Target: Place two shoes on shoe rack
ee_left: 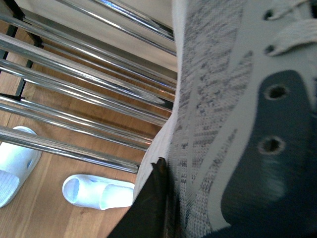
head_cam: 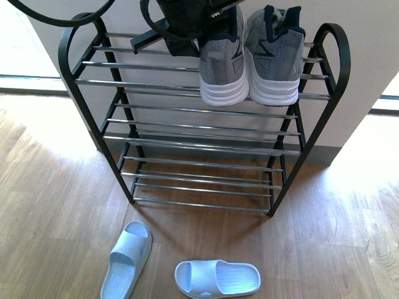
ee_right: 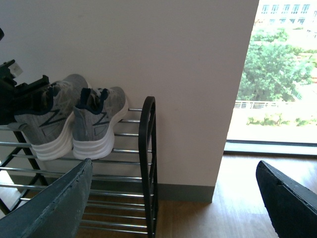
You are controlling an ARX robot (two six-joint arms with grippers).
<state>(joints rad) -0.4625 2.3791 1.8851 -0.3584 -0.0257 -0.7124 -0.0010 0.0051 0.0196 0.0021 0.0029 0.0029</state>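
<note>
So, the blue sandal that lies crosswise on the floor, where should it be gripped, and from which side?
Take the sandal by its strap, I think. The strap arches up, so one of the jaws can slide under it from the open heel end and the other close on top. It lies flat, heel toward the robot's right: come from above, on that side.

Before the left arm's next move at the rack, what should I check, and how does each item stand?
1. The right sneaker rests flat on the top shelf of the shoe rack: ok.
2. The left sneaker has its sole on that shelf: ok.
3. The left gripper gripping that sneaker: ok.
4. The right gripper is open, away from the rack: ok.
5. The slides lie on the floor, apart from the rack: ok.
</note>
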